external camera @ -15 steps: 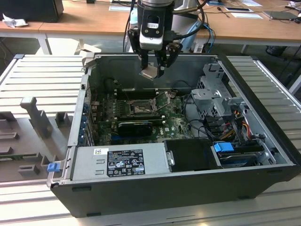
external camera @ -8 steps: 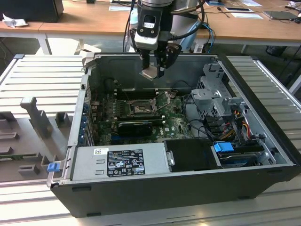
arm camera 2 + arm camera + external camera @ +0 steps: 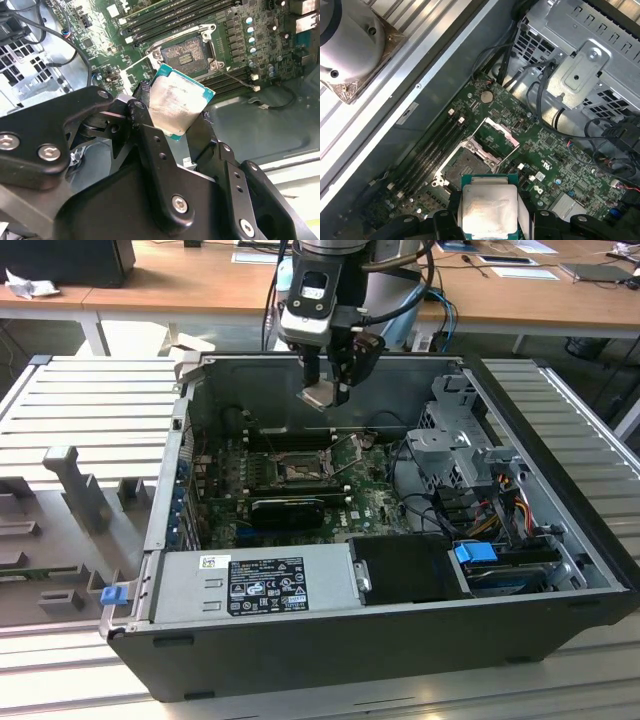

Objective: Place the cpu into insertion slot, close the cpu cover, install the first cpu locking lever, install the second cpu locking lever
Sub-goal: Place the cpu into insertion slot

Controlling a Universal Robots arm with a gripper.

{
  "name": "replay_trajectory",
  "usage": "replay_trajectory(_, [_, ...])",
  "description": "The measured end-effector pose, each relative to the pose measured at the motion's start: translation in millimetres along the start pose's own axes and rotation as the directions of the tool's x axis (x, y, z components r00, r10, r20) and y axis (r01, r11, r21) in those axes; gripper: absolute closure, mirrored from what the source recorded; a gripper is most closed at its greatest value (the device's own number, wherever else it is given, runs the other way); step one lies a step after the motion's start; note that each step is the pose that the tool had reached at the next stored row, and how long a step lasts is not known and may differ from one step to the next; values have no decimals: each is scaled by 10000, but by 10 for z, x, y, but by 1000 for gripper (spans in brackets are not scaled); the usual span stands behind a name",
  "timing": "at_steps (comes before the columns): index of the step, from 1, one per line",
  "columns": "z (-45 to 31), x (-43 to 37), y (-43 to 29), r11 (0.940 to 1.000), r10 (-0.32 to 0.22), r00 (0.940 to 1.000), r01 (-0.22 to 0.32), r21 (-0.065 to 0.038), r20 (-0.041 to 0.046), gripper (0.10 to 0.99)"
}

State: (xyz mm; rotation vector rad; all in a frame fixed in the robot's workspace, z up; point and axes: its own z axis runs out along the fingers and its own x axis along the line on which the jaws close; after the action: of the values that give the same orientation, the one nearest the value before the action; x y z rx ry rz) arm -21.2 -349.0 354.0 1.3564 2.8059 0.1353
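While the gripper is clamped on the cpu, its black fingers press two opposite edges. The chip's pale silver top, smeared, faces the wrist cameras. The chip is tilted and held in the air, clear of the board; in the exterior view the cpu hangs above the open computer case.

Past the chip in the first wrist view sits the insertion slot, bare, contacts showing. The cpu cover is swung open just beside it. Dark memory slots run alongside the slot. Further off is the metal drive cage with cables near it. In the exterior view a power supply lies along the case's near wall, with wooden desks behind.
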Motion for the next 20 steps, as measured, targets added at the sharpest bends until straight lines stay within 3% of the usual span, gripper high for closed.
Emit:
replay_trajectory(11, [6,0,0,9966,820,9966,-820,-16,74,557])
replay_trajectory(20, [21,0,-1,9847,1744,9845,-1744,-37,163,557])
